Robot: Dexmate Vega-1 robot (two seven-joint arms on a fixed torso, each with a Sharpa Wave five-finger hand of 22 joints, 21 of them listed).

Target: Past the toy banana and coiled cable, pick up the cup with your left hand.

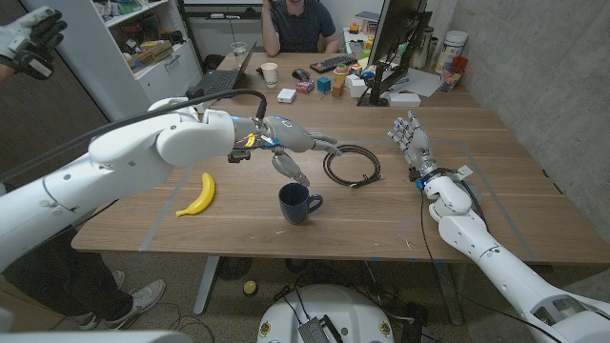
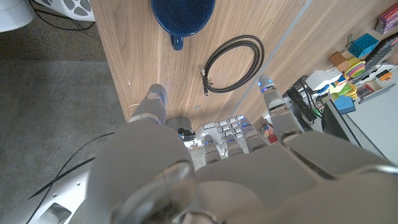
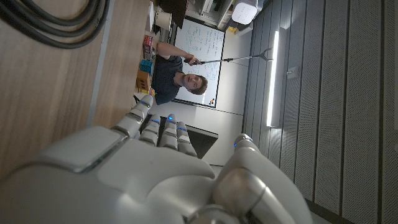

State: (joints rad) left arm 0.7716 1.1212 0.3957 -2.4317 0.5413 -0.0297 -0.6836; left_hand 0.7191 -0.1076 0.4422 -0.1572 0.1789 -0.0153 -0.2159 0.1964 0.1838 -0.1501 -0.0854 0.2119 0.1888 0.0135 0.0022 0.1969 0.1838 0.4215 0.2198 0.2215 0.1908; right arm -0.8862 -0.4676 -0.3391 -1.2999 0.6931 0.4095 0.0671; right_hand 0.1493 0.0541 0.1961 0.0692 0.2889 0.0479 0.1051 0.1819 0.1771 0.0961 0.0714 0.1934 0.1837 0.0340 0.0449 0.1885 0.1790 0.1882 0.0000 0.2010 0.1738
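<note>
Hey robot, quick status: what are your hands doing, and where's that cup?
Left hand open, hovering just above cup. Right hand open, off to the side. Cup upright, untouched. Cable and banana lie clear of it.

Head view overlooks table [image 1: 381,205]; wrist views share the cable [image 2: 234,64]

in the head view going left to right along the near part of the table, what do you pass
toy banana → left hand → cup → coiled cable → right hand. The left hand hangs just above and behind the cup, so their order is close.
</note>
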